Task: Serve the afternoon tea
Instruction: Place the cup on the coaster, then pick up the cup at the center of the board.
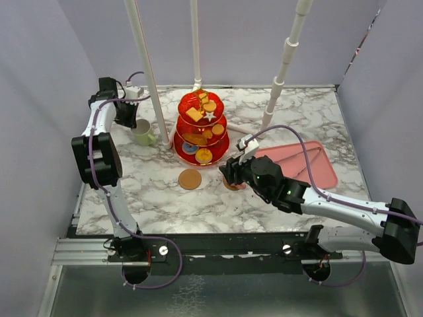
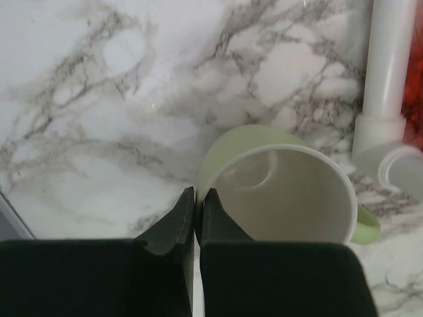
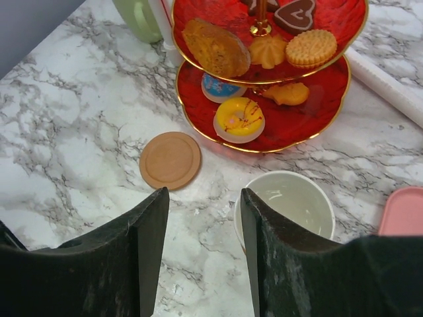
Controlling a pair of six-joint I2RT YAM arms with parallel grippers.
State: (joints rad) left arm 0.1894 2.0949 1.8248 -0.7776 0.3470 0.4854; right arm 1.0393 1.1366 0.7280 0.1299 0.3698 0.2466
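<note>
The red three-tier stand (image 1: 200,129) with cookies and pastries stands mid-table; its lower tiers show in the right wrist view (image 3: 317,122). My left gripper (image 2: 196,197) is shut on the rim of the pale green mug (image 2: 284,191), which stands upright left of the stand (image 1: 142,132). My right gripper (image 3: 203,193) is open, and its right finger (image 3: 277,251) lies over the left rim of a white-lined mug (image 3: 294,201); a brown sliver shows under that mug. A bare brown coaster (image 3: 170,160) lies in front of the stand (image 1: 190,179).
A pink tray (image 1: 304,162) lies at the right, its corner in the right wrist view (image 3: 404,211). White poles rise beside the green mug (image 1: 149,72), behind the stand (image 1: 195,43) and at back right (image 1: 284,66). One pole foot (image 2: 386,79) stands close to the green mug.
</note>
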